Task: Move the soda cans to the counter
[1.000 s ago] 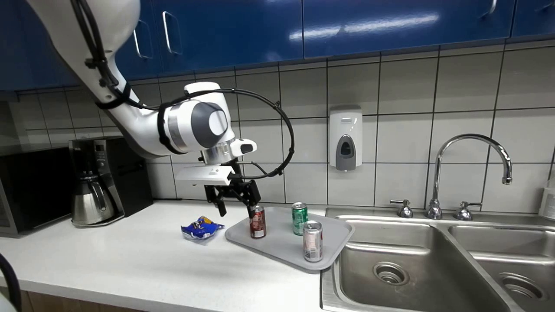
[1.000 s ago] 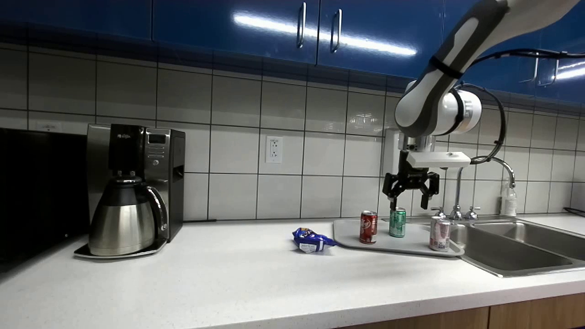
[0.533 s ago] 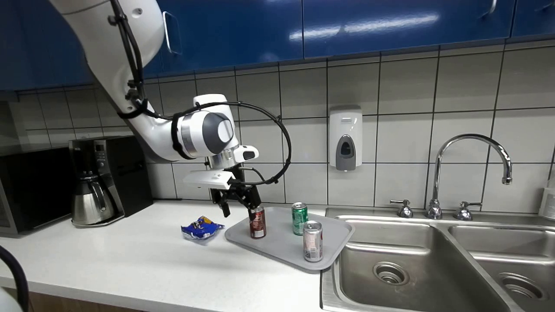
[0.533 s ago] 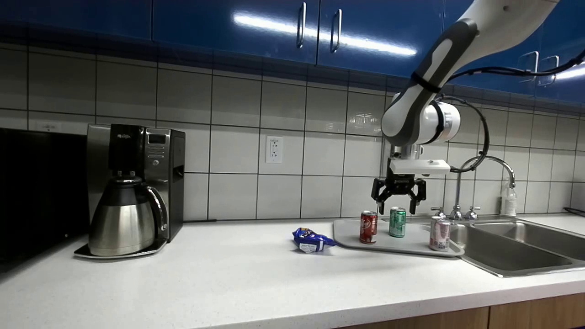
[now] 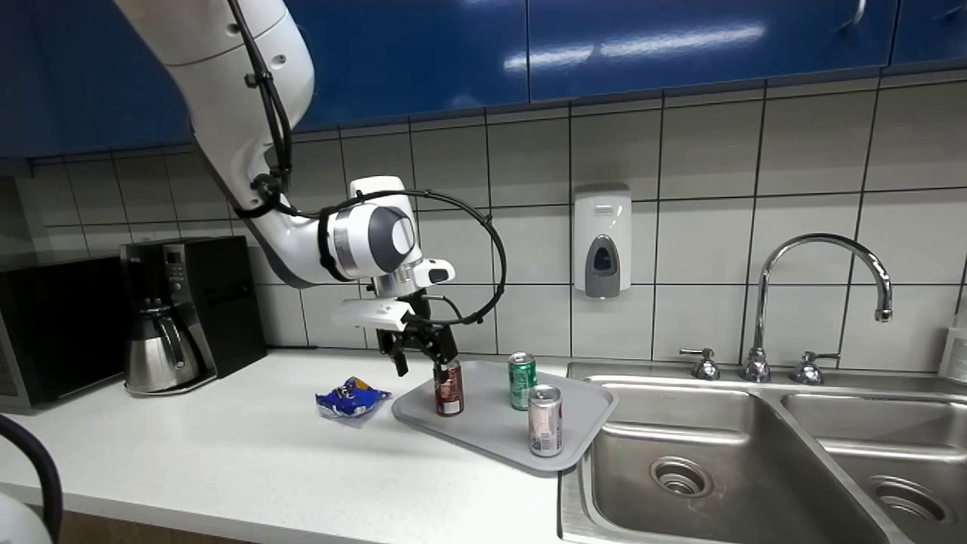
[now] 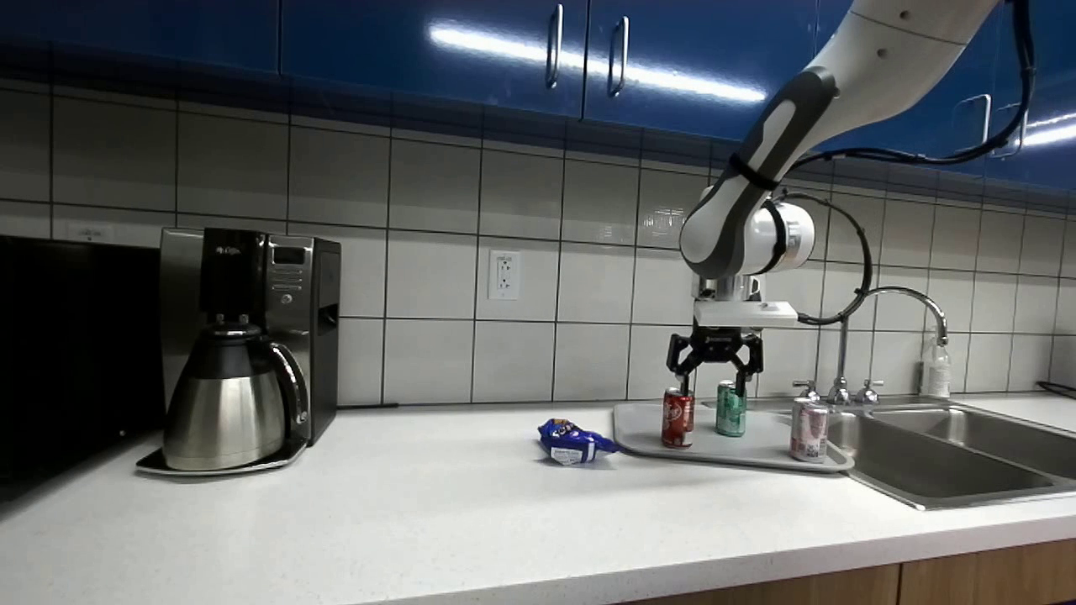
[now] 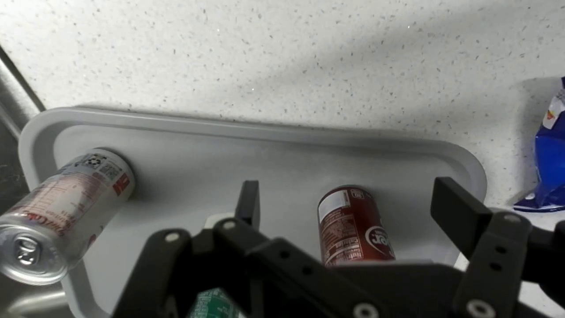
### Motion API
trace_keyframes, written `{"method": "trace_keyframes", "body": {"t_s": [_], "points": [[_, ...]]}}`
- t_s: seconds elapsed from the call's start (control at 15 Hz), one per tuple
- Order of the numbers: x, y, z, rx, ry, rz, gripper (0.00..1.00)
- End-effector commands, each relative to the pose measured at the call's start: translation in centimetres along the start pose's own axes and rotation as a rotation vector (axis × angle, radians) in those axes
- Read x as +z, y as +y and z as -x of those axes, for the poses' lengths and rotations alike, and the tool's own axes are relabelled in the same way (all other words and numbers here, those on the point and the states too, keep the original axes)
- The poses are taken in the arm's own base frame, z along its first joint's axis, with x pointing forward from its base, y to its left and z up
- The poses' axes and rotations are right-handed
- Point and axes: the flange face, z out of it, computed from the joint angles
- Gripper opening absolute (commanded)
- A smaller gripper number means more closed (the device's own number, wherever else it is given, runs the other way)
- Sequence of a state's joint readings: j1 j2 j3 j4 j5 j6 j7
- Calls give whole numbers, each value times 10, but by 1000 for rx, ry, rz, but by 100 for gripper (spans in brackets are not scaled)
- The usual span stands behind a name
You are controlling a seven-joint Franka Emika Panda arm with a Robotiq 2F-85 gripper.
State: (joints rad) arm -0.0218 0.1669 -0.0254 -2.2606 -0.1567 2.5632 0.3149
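All of the soda cans stand upright on the grey tray (image 5: pixel 483 427). The dark red can (image 7: pixel 353 229) appears between my gripper's (image 7: pixel 353 203) wide-apart fingers in the wrist view, touching neither. That gripper is open above the tray; in an exterior view one fingertip (image 6: pixel 685 385) overlaps the red can's (image 6: pixel 677 424) top. The green can (image 6: pixel 730 412) is behind and beside the red one, mostly hidden by the gripper in the wrist view. Nearer the sink is the silver-grey can (image 5: pixel 545 423). The white counter (image 6: pixel 420 521) stretches away beside the tray.
A blue packet (image 6: pixel 573 443) lies on the counter beside the tray. The steel sink (image 5: pixel 680 483) adjoins the tray's other end, with a tall faucet (image 5: pixel 823 238) behind. A coffee maker (image 6: pixel 244 353) stands farther along. Blue cabinets (image 5: pixel 453 53) hang above.
My gripper has moved down and across toward the red can, from above the green can in an exterior view. Its fingers have stayed apart. The cans, tray and packet have not moved.
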Motion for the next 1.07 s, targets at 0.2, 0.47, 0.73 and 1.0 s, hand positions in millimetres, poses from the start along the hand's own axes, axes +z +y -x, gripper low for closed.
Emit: {"method": "trace_keyframes", "body": {"t_s": [0.2, 0.47, 0.73, 1.0], "points": [[4, 4, -29, 40, -49, 19, 100], [11, -1, -38, 43, -82, 24, 100], [21, -8, -47, 51, -127, 27, 100], [29, -13, -57, 67, -146, 23, 100]]}}
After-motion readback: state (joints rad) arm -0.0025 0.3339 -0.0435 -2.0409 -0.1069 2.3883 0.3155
